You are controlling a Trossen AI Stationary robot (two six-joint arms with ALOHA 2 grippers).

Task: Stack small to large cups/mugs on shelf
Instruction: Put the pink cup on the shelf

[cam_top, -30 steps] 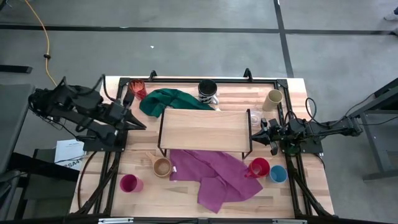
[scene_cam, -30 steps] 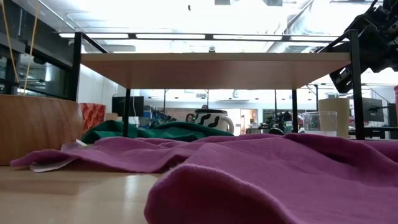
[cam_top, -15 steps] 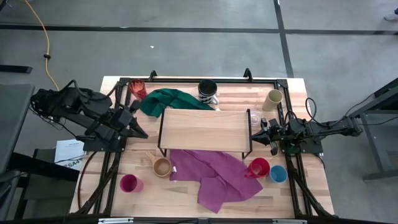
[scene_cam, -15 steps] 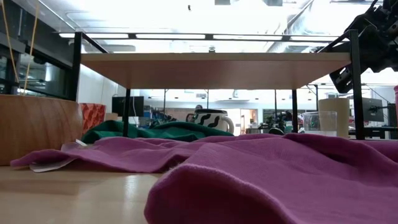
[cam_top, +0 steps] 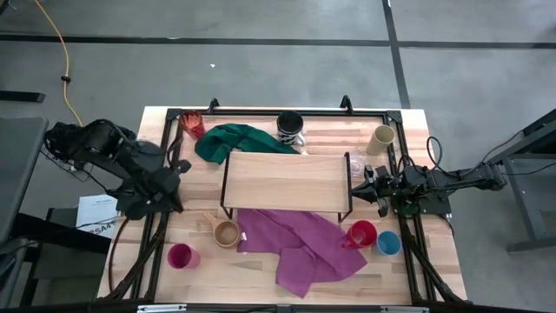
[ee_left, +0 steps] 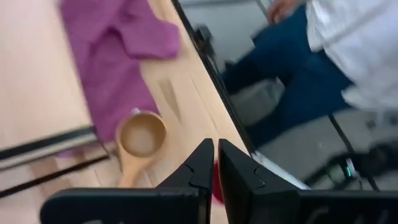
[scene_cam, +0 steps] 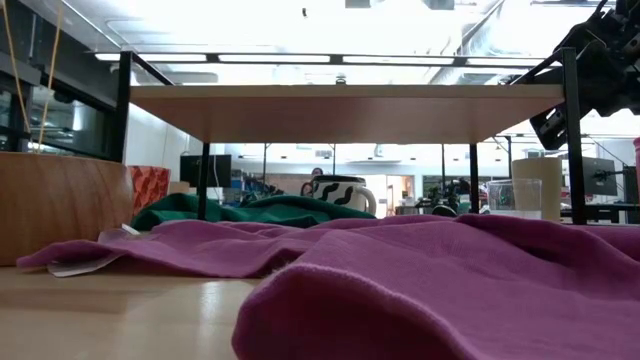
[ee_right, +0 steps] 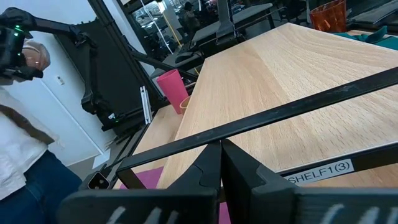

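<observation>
High view: the shelf stands bare at frame centre. Cups ring it: translucent red cup upper left, striped mug top centre, cream cup upper right, clear glass just right of the shelf, wooden cup and magenta cup lower left, red mug and blue cup lower right. The left gripper hangs at centre left, the right gripper at the shelf's right end.
Low view: purple cloth fills the foreground; green cloth lies behind, beside the striped mug.
Left wrist view: fingers pressed together, holding nothing, with the wooden cup below centre left.
Right wrist view: fingers closed, empty, aimed across the shelf top.
Risk: I judge closed fingers would knock a cup over, not grasp it; the purple cloth may snag the wooden cup or red mug.
</observation>
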